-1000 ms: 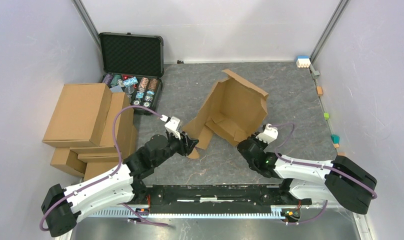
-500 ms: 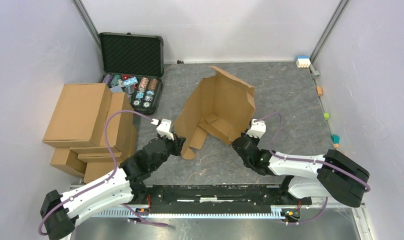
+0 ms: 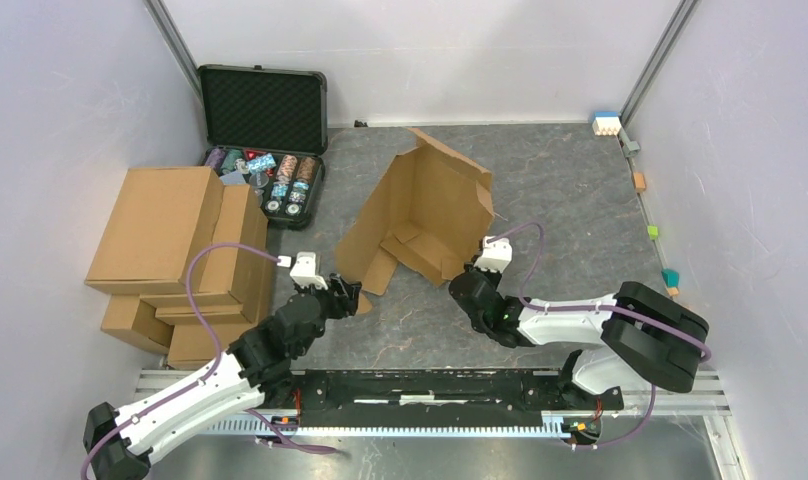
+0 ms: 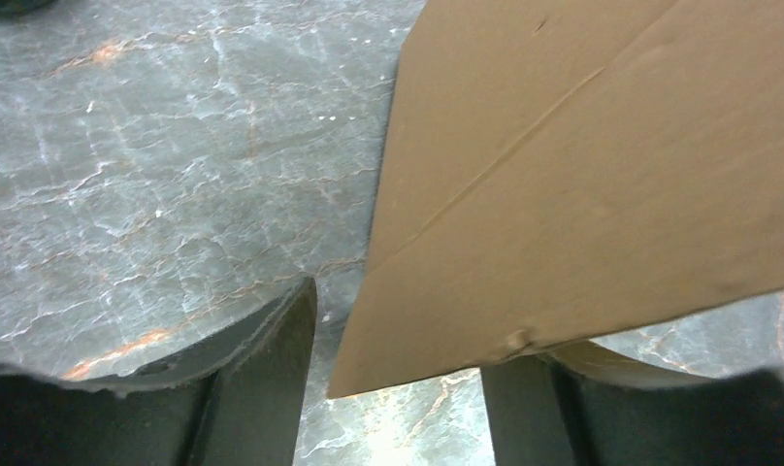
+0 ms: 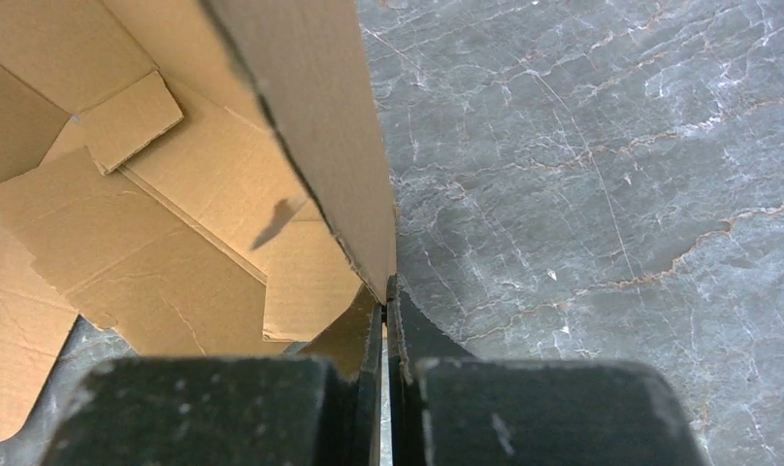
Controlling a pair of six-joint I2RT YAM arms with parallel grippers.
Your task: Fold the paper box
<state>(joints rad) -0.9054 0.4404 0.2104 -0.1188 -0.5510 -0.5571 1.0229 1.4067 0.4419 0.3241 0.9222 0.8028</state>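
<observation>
Top external view shows the grey tabletop [image 3: 580,200] with the paper box [image 3: 420,200] near its middle, only half formed. Its large panel is raised, the inner base lies on the tabletop, and loose flaps spread toward the arms.

The right fingers [image 5: 383,335] are pressed together on the lower edge of the side wall [image 5: 310,116], in a thin, firm pinch. The left fingers [image 3: 346,296] stand apart around the corner of the low left flap [image 4: 582,194]. One of them seems to touch its underside, but the left wrist view is too close to be sure.

I judge the step in hand to be raising the walls. Next, the left fingers should close on this flap and lift it inward, while the right side keeps the wall steady.
</observation>
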